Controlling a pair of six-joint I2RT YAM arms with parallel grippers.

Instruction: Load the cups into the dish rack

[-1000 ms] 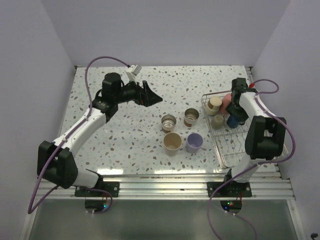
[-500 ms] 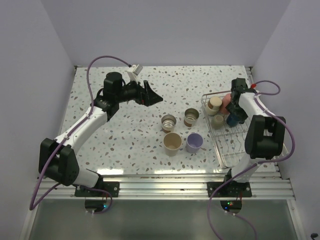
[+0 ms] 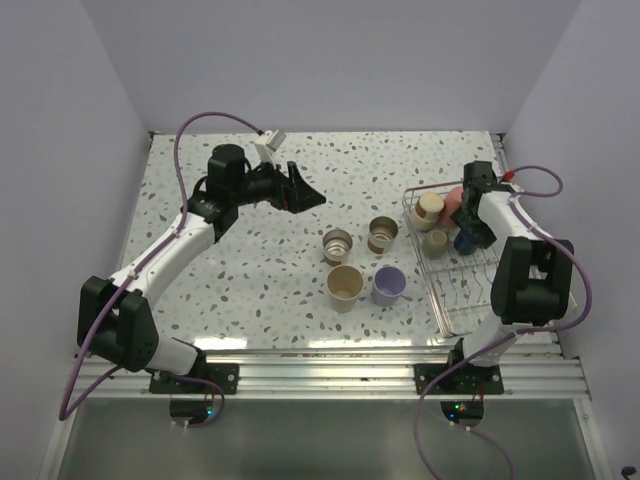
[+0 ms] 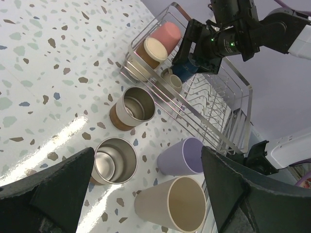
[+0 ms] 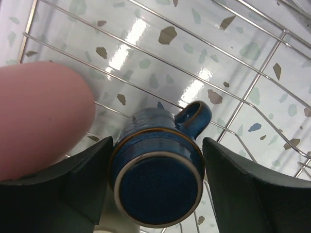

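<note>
Speckled table [image 3: 250, 260], dish rack [image 3: 468, 305] holding pink cup [image 3: 455, 198], tan cups [image 3: 430, 207], blue mug [image 5: 158, 182]

Speckled table [image 3: 250, 275]: rack [image 3: 462, 292], cups [image 3: 344, 286] (four loose)

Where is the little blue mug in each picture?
Top view: blue mug at the right, inside the dish rack.
Left wrist view: near the top, right of middle.
Right wrist view: bottom middle, big and upside down.
Shared landmark: the pink cup beside it.
</note>
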